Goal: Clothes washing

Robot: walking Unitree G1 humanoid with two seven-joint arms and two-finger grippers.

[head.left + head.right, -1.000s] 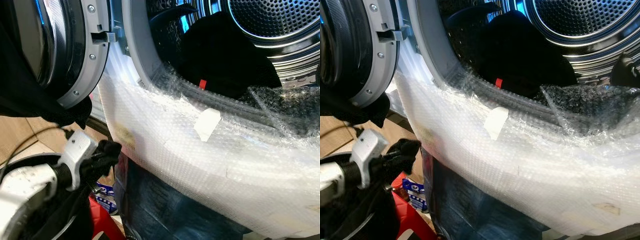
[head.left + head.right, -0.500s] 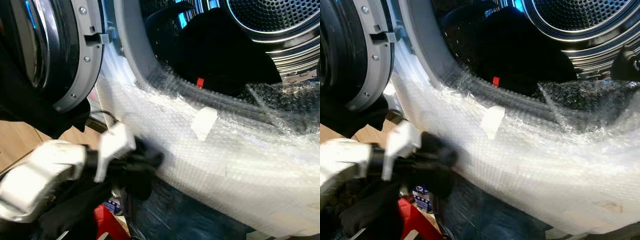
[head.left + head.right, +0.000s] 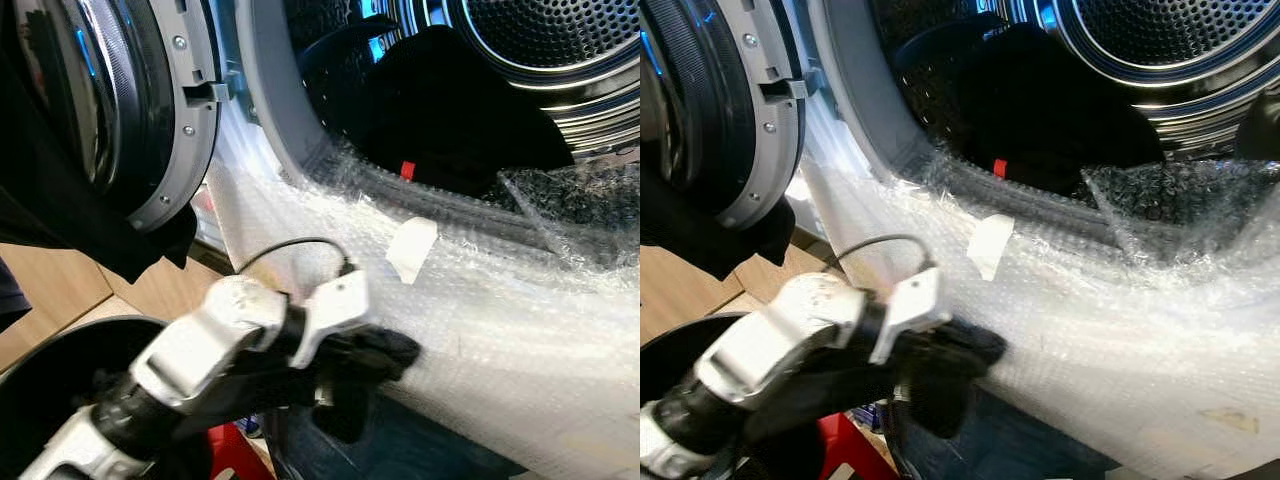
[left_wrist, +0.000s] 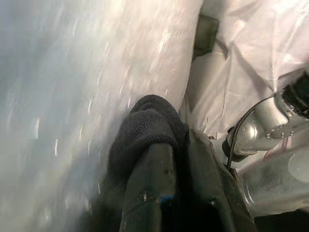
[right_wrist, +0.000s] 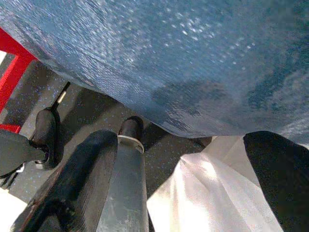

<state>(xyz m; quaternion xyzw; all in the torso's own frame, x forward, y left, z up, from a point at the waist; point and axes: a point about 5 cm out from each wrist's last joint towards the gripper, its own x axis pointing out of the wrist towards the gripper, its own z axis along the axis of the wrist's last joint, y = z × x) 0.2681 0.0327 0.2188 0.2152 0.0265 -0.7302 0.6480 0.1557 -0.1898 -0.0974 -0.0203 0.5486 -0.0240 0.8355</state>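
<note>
- Bubble wrap (image 3: 480, 330) covers the front of the washing machine below the door opening, with a pale piece of tape (image 3: 411, 248) stuck on it near the rim.
- I see my left gripper (image 3: 385, 352) moving across in front of that wrapped front panel, below and to the left of the tape.
- From the left wrist camera, its fingers (image 4: 149, 188) are drawn together with a dark knitted cloth (image 4: 145, 130) bunched over the tips; the cloth is near the plastic wrap.
- A black cable (image 3: 290, 247) arcs above the left wrist.
- Inside the drum (image 3: 540, 40) lies a heap of black clothing (image 3: 450, 110) with a small red tag (image 3: 407, 170) at its lower edge, just behind the door seal.
- The machine's door (image 3: 130, 110) stands open on the left, with dark fabric (image 3: 70, 220) hanging beneath it.
- My right gripper (image 5: 111, 193) hangs low beside blue wrapped material (image 5: 193, 58) and a red frame (image 5: 14, 67); I cannot tell how far its fingers are parted.
</note>
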